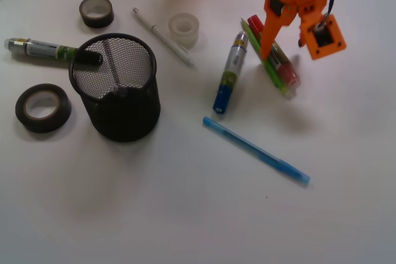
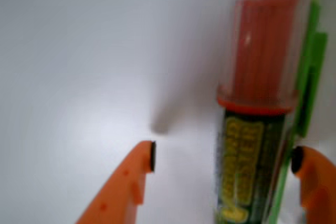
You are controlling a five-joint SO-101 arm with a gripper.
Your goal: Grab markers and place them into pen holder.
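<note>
Orange fingers [image 2: 131, 182] of the gripper [image 1: 272, 51] stand spread wide, low over the white table [image 1: 185, 214], with the red-capped marker [image 2: 260, 114] lying between them, nearer the right-hand finger in the wrist view; neither pad visibly presses it. A thin green pen [image 2: 310, 77] lies touching that marker's left side in the front view. Just beside them the blue-capped marker [image 1: 230, 73] rests flat. Further off, the black-capped marker [image 1: 52, 51] lies to the left of the black wire-mesh pen holder [image 1: 117, 88], which stands upright between two dark tape rolls [image 1: 42, 107].
</note>
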